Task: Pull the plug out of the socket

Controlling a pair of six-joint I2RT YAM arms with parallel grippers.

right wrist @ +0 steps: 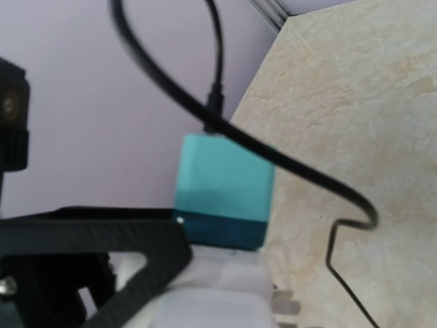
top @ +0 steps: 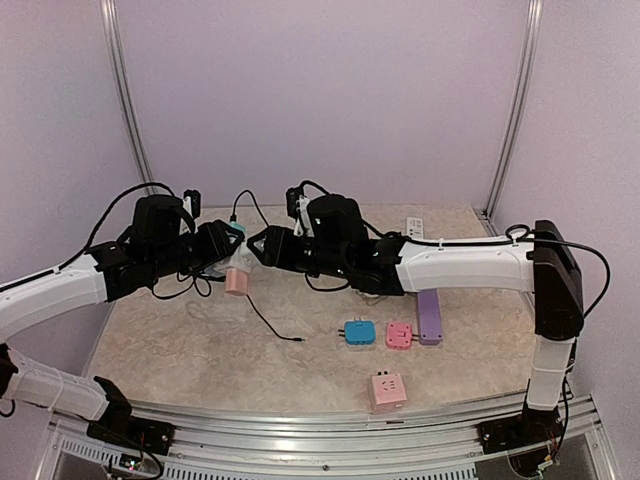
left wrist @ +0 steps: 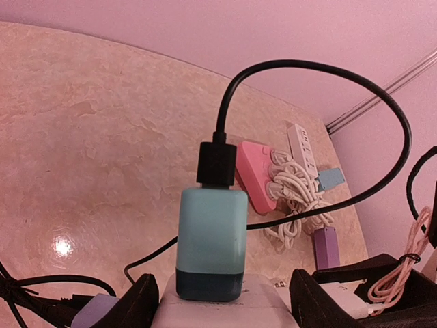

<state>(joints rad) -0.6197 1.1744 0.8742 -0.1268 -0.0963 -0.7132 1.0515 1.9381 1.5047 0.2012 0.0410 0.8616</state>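
Left fingers clamp pale socket cube, held above counter left of centre; teal charger plug seated in it. Right fingers alongside plug, can't tell their gap. Step: grasping plug. Next: pinch it, pull straight out.

Bathing the overhead view in soft, even, pinkish-white light from above; casting only faint, diffuse shadows on the table. Rendering that view sharp throughout while splaying the corner posts outward toward the top. Tinting the left wrist view warm pink; throwing one small round glare spot onto the marbled surface at lower left; keeping the teal plug and black cable crisp, washing out the white socket at the bottom edge, curving the far table edge slightly. Blurring the right wrist view overall: softening the teal plug, smearing the black cable, leaving the foreground black and featureless against a dim lilac wall.
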